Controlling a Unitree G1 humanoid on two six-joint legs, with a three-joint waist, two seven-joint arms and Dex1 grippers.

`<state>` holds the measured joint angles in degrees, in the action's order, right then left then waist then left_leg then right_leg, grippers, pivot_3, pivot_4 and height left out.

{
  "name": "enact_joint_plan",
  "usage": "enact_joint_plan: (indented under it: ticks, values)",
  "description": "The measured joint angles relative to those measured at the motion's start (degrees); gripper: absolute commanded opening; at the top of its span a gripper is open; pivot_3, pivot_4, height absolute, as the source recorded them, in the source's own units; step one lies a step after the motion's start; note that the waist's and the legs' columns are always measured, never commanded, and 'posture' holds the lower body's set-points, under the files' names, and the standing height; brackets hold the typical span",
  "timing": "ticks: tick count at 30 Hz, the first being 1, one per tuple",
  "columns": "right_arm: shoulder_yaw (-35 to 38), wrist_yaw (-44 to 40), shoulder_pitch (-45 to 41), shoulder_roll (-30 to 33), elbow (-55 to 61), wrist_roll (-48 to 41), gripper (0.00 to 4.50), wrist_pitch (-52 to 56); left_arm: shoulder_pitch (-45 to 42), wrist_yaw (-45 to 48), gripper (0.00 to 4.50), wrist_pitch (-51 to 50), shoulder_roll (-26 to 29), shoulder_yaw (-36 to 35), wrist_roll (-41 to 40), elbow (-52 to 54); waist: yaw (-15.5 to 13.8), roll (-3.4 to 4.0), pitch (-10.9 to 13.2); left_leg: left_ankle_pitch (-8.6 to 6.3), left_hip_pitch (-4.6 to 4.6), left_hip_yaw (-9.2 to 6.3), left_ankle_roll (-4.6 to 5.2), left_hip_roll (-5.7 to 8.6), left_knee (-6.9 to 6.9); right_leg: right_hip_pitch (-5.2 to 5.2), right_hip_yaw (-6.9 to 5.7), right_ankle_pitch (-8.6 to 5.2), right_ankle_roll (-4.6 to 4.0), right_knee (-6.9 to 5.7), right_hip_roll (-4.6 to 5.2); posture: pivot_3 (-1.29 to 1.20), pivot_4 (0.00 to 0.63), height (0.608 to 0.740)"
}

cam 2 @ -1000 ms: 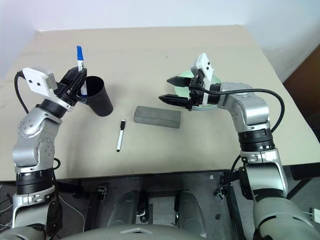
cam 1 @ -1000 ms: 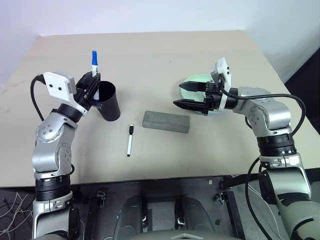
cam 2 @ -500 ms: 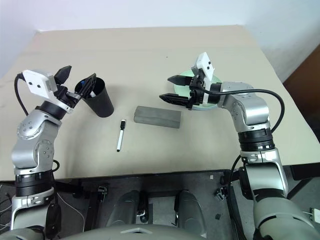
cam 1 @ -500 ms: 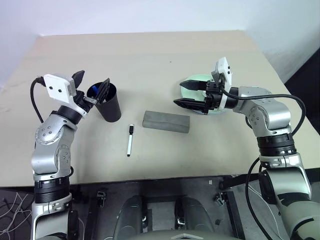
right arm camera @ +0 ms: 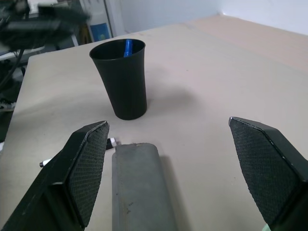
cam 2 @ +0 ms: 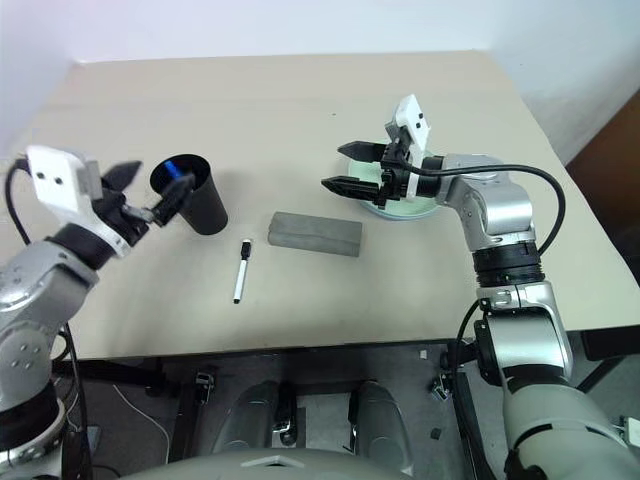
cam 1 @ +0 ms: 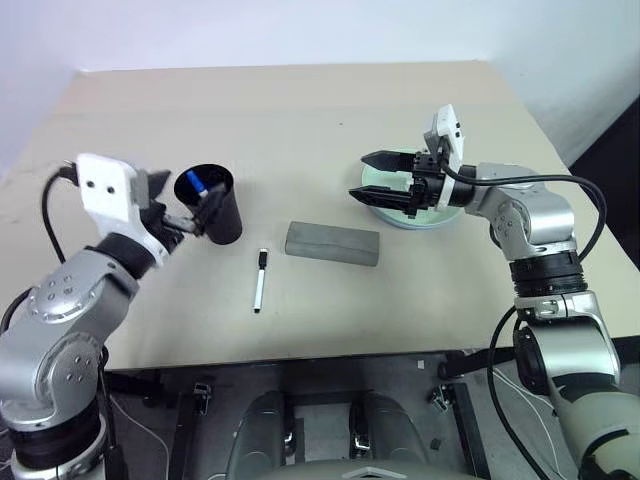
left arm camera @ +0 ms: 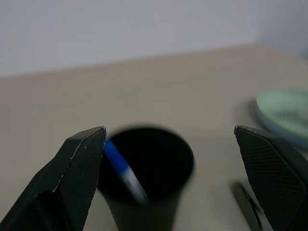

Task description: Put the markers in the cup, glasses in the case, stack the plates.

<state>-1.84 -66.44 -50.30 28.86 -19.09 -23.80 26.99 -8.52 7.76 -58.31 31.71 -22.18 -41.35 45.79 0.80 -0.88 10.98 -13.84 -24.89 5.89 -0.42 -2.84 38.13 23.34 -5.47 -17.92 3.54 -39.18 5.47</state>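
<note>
The black cup (cam 1: 218, 212) stands at the left of the table with the blue-capped marker (cam 1: 195, 183) inside it, leaning on the rim. My left gripper (cam 2: 163, 177) is open just in front of the cup, holding nothing. The black-capped marker (cam 1: 259, 281) lies flat on the table beside the closed grey case (cam 1: 333, 244). At the right, the mint green plate (cam 1: 392, 190) rests on the light blue one. My right gripper (cam 1: 358, 175) hangs open over their left edge, pointing at the cup (right arm camera: 124, 82). The glasses are out of view.
The beige table (cam 1: 300, 110) runs to a white wall at the back, and its front edge lies close to my arms. The far half of the table is bare.
My left gripper opened and let the blue-capped marker drop into the cup, then drew back towards me. The right gripper has hardly moved.
</note>
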Motion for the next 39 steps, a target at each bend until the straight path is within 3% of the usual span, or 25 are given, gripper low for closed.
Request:
enact_joint_plan:
  ticks: [4, 8, 13, 17, 23, 39]
  values:
    - [-0.16, -1.16, -0.94, -0.25, -2.06, 0.64, 4.19, -1.37, 4.93, -5.14, 4.48, -5.27, -0.29, 7.4, 2.17, 4.8, -0.17, 0.0, 0.0, 0.01, 0.01, -0.03, 0.03, 0.0, 0.03, -0.01, 0.0, 0.0, -0.01, -0.03, -0.01, 0.0, 0.15, 0.701]
    - [-0.16, -2.85, -2.29, 0.6, -2.83, 1.22, 4.19, -1.86, 5.15, -8.58, 4.48, -10.08, -5.16, 8.75, 1.8, 5.13, -0.16, -0.02, 0.01, 0.01, 0.02, -0.08, 0.06, -0.01, 0.04, -0.03, -0.02, 0.02, -0.03, -0.04, -0.02, 0.0, 0.15, 0.701]
    - [-0.15, -4.35, -2.54, 1.51, -3.49, 1.82, 4.19, -2.06, 0.52, -10.35, 4.48, -18.58, -5.1, 10.36, 2.5, 1.84, -0.11, -0.01, 0.01, 0.05, 0.02, -0.08, 0.07, 0.0, 0.04, -0.03, -0.03, 0.03, -0.03, -0.05, -0.03, 0.0, 0.15, 0.701]
    - [-0.09, -4.24, -2.61, 1.6, -3.61, 2.33, 4.19, -2.17, -3.34, -11.55, 4.48, -23.57, -8.75, 12.48, 3.56, -0.07, -0.16, -0.01, 0.01, 0.08, 0.02, -0.06, 0.03, 0.01, 0.04, -0.03, -0.02, 0.03, -0.03, -0.04, -0.02, 0.0, 0.15, 0.701]
    - [0.13, -3.48, -2.42, 1.56, -3.3, 2.31, 4.19, -2.17, -10.71, -9.84, 4.48, -31.55, -9.99, 13.72, 4.68, -4.86, -0.16, -0.01, 0.01, 0.09, 0.02, -0.07, 0.02, 0.01, 0.06, -0.05, -0.03, 0.05, 0.01, -0.06, -0.03, 0.0, 0.15, 0.701]
    - [0.36, -1.69, -0.22, 2.32, -0.18, 2.2, 4.19, -0.87, -19.89, -14.05, 4.48, -32.9, -3.84, 23.23, -1.77, -18.79, -0.43, 0.04, 0.01, 0.23, 0.49, -0.14, 0.15, 0.0, 0.02, -0.45, -0.03, 0.36, -0.17, -0.07, 0.06, 0.0, 0.15, 0.701]
